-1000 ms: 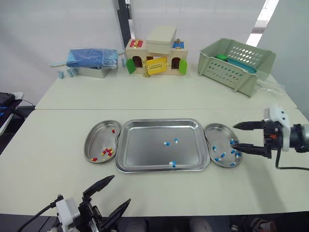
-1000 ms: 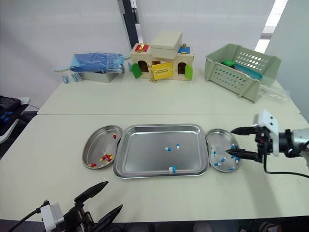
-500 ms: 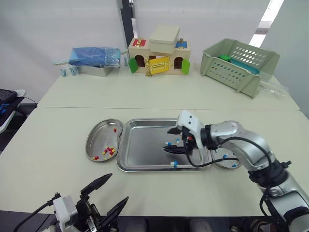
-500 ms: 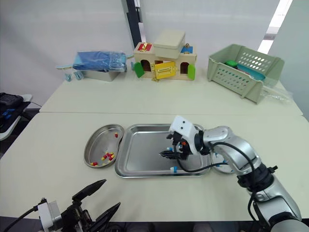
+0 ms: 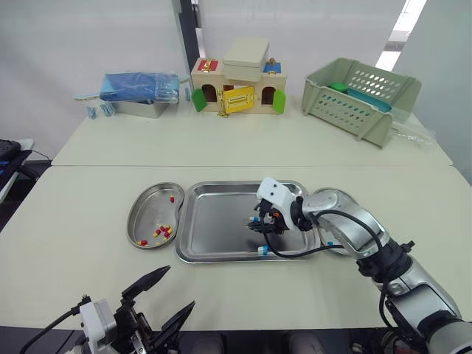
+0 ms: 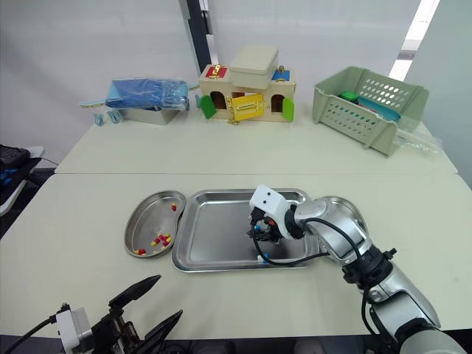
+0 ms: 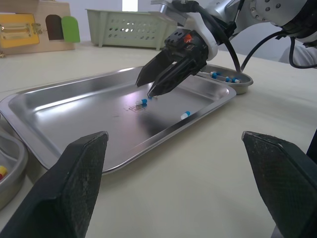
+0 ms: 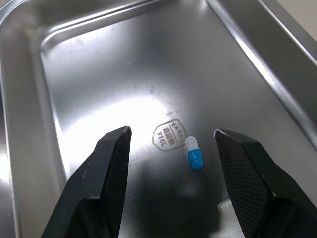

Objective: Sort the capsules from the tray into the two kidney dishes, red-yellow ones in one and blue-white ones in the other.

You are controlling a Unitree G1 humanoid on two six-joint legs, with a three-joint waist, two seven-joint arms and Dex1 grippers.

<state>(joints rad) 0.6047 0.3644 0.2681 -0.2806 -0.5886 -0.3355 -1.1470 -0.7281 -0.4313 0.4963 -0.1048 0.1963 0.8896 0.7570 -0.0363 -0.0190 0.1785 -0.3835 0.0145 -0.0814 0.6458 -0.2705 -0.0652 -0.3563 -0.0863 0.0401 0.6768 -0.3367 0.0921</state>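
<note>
The steel tray point(image 5: 214, 236) lies between two kidney dishes. The left dish point(image 5: 144, 210) holds several red-yellow capsules point(image 5: 162, 231). Blue-white capsules point(image 7: 224, 78) lie in the right dish point(image 5: 333, 199), which my right arm partly covers. My right gripper point(image 8: 171, 134) is open and low over the tray's middle, with a blue-white capsule point(image 8: 194, 153) on the tray floor between its fingers, untouched. Another blue-white capsule point(image 5: 262, 251) lies near the tray's front rim. Over the table's front left part, my left gripper point(image 5: 173, 293) hangs open and holds nothing.
At the back of the table stand a blue-covered metal box point(image 5: 140, 92), a wooden toy house point(image 5: 237, 87) and a green plastic basket point(image 5: 360, 96). A seam point(image 5: 110, 166) runs across the table behind the tray.
My right gripper swung left from over the right kidney dish to the middle of the tray and came down over a blue-white capsule. The left gripper has stayed put.
</note>
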